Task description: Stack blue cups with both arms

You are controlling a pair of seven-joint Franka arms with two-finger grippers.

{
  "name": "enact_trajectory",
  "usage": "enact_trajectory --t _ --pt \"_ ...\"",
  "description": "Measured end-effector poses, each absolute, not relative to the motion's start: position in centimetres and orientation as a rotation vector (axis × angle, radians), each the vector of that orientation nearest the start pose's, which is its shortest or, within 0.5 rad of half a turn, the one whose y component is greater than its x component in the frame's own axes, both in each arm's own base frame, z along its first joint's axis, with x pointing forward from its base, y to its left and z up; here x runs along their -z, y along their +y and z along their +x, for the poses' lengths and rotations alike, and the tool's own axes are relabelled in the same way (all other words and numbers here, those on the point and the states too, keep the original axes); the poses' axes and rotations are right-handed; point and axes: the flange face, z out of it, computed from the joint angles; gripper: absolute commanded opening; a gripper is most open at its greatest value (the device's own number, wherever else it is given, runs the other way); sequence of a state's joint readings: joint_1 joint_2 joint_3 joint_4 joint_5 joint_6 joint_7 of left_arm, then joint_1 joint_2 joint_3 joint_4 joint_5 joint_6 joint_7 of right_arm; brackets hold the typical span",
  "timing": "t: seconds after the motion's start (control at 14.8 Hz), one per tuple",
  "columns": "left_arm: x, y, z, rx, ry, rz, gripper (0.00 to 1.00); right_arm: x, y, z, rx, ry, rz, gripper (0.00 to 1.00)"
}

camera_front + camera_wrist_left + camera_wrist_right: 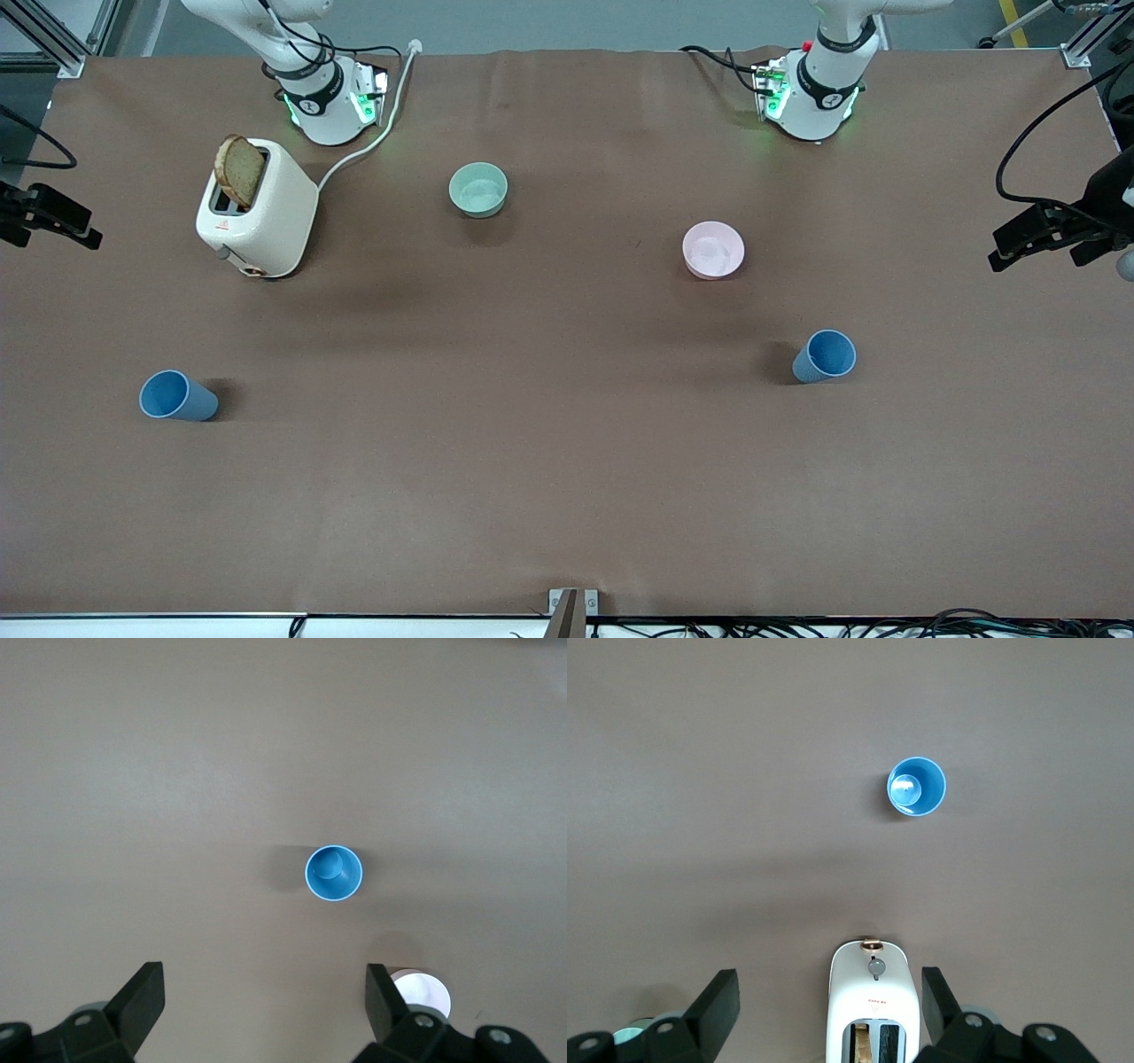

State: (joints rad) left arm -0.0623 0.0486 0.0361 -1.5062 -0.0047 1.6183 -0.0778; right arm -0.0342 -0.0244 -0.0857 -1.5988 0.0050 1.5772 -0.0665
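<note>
Blue cups are what we are dealing with, and we see two of them standing upright and well apart on the brown table [567, 496]. One blue cup [177, 396] stands toward the right arm's end, nearer to the front camera than the white toaster [257, 208], which has a slice of bread [239, 170] sticking up out of a slot. The other blue cup [825, 355] stands toward the left arm's end, nearer to the front camera than the pink bowl [713, 250]. We find the pale green bowl [478, 189] between the two arm bases, farther from the front camera than both cups. Our left gripper [266, 997] hangs high above the table at the left arm's end, its fingers spread wide with nothing between them, looking down on its cup and the pink bowl. Our right gripper [828, 1001] hangs high at the right arm's end, fingers likewise wide and empty, over the toaster with its cup in sight.
</note>
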Motion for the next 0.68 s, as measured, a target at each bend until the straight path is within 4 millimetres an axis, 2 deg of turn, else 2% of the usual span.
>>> enact_trajectory --t 0.68 --pt "-63.1 -2.6 57.1 0.047 -0.054 -3.146 1.00 -62.5 -6.5 54.4 0.008 0.082 -3.134 0.91"
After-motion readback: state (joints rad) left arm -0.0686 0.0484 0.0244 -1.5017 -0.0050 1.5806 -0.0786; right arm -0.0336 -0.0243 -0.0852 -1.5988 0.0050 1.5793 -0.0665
